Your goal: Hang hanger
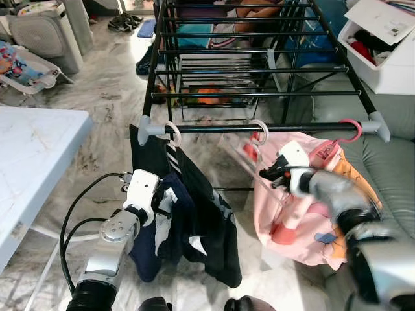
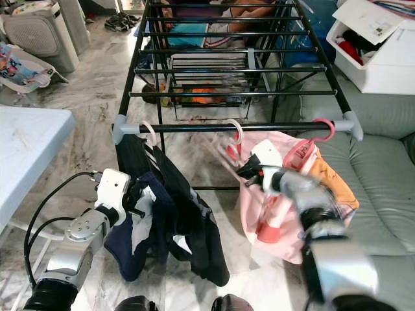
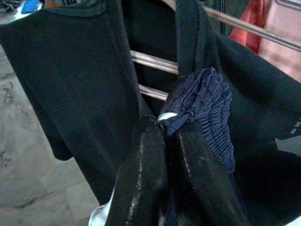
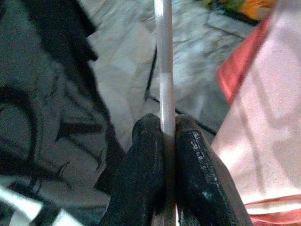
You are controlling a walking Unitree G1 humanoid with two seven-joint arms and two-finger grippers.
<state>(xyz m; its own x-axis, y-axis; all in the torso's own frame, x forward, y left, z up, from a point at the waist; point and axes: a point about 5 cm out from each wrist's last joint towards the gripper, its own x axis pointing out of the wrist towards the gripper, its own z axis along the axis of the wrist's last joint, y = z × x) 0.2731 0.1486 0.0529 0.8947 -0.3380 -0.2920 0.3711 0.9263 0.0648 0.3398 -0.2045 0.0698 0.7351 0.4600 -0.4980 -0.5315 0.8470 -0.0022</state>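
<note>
I read the clear hanger (image 4: 164, 70) as a pale thin bar running straight up out of the right end effector (image 4: 164, 129), whose two black fingers are pressed together on it. In the head views that hanger's hook (image 1: 260, 131) sits over the front rail of the black drying rack (image 1: 259, 70), just above and slightly to the left of the right end effector (image 1: 273, 173). The pink garment (image 1: 288, 214) hangs below and beside that end effector, blurred in places. Further to its right, a pink hook (image 1: 351, 131) is also over the same rail, near the grey corner joint.

Left end effector (image 3: 165, 136): fingers closed on a bunched fold of navy ribbed fabric (image 3: 207, 101). Right behind it hangs a black garment (image 3: 80, 80). In the head views the dark clothes (image 1: 194, 214) hang from a white hook (image 1: 173, 133) on the rail, above the left end effector's white wrist housing (image 1: 141, 191).

Surroundings: a grey sofa (image 1: 389, 155) lies beyond the right arm, with a white box (image 1: 382, 61) above it. A white desk (image 1: 32, 155) stands off to the outer side of the left arm. The floor (image 1: 110, 97) is grey marbled tile. More items lie behind the rack, too cluttered to identify.
</note>
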